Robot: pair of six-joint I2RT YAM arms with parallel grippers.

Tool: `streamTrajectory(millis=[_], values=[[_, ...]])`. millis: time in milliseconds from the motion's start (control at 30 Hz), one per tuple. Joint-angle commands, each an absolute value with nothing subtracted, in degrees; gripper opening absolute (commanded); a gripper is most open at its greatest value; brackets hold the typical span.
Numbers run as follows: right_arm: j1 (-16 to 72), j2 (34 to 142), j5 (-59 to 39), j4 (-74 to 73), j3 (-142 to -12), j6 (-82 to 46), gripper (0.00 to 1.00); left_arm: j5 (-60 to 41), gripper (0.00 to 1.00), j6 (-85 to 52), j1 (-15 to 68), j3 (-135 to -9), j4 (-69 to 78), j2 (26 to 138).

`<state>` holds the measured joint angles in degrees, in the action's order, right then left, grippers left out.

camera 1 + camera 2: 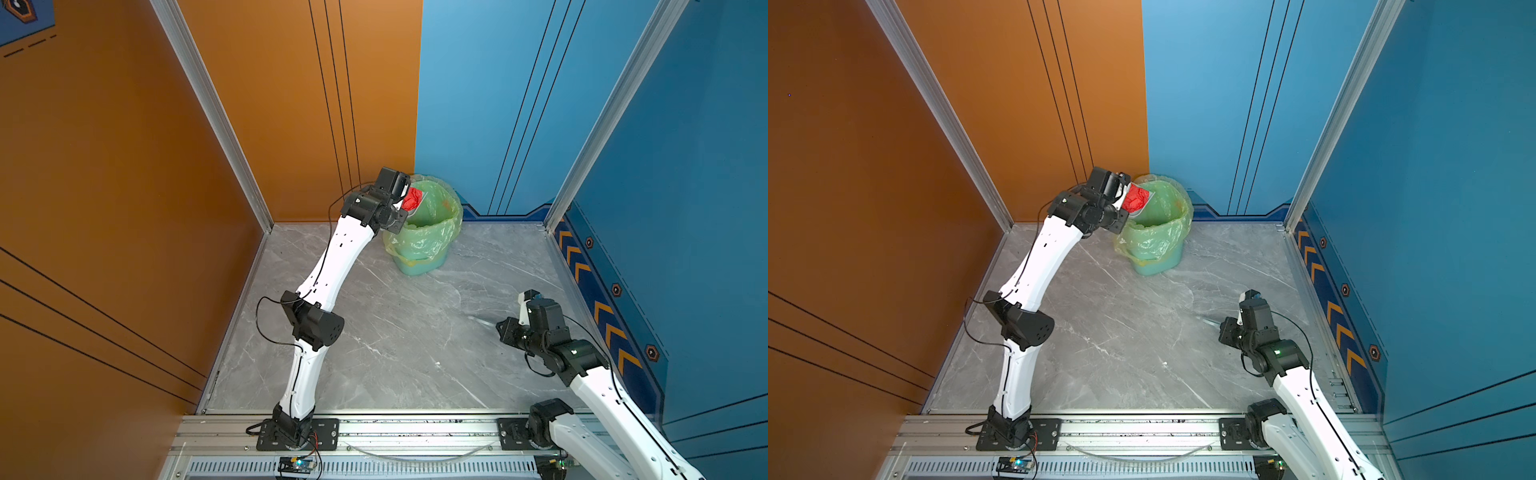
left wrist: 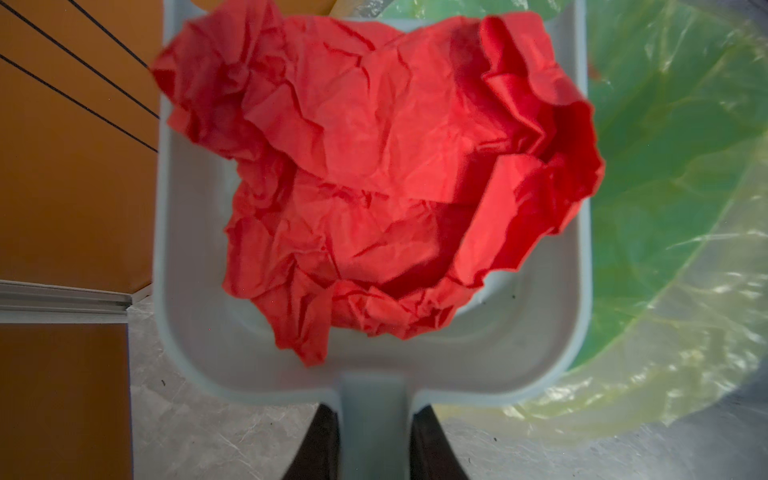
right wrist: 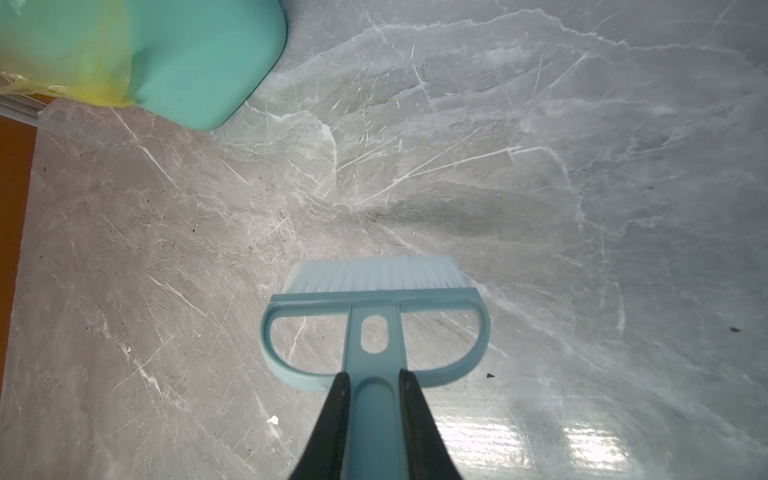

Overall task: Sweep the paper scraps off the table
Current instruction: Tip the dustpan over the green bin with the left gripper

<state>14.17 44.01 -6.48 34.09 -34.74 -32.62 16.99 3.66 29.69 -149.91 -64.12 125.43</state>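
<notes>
We see one red paper wad (image 2: 374,166) lying in the grey dustpan (image 2: 199,332), tilted over the rim of the green-lined bin (image 1: 419,264) at the back wall. Our left pincer (image 2: 376,413) pinches the dustpan's handle; the right pincer (image 3: 372,378) pinches the brush (image 3: 374,299) over the open marble worktop (image 1: 395,332).

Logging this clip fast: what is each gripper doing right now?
Left gripper: shut on the dustpan, which carries a red paper wad.
Right gripper: shut on the brush.
</notes>
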Motion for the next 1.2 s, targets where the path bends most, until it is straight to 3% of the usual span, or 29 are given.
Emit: streamTrajectory(millis=[0,1167], values=[[13.7,44.4,-7.2,32.3,-34.0,-33.6,0.00,22.9,0.00,6.5,29.9,-152.4,-64.6,125.8],[14.1,41.8,-8.2,31.8,-32.5,-34.8,0.00,47.7,0.00,40.9,37.9,-153.4,-51.0,131.4]])
